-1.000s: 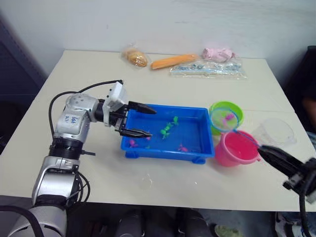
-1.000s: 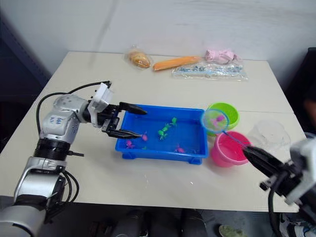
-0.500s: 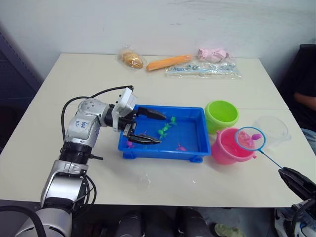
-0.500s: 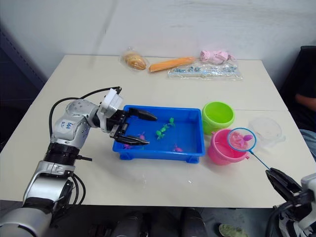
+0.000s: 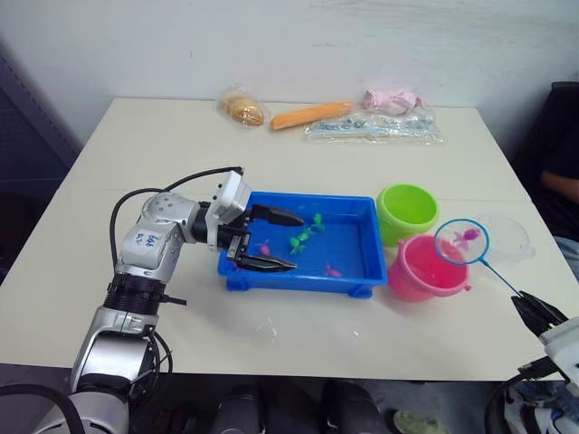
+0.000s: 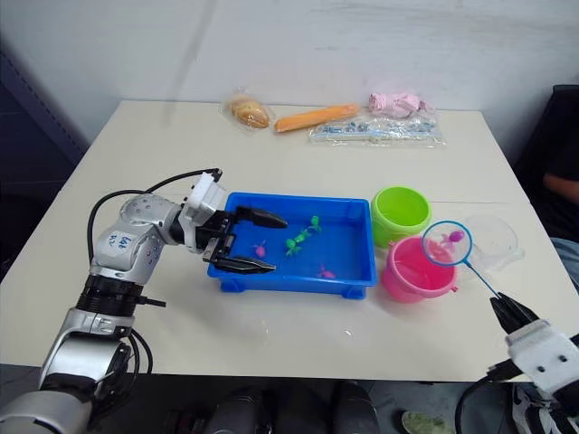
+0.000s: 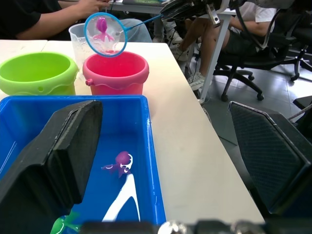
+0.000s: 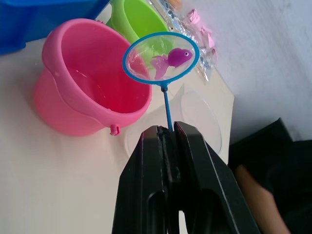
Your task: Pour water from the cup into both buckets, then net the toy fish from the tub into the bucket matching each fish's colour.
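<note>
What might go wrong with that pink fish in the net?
The net hangs past the far edge of the pink bucket, near the cup, so the pink fish might drop outside if tipped now. The right tool pinches only the thin handle, which could twist.

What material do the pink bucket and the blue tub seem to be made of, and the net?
The pink bucket looks like smooth moulded plastic, slightly glossy, with a rolled rim. The blue tub also looks like shiny hard plastic; light reflects off its floor. The net has a thin blue hoop and handle, probably plastic or coated wire, with fine see-through mesh.
</note>
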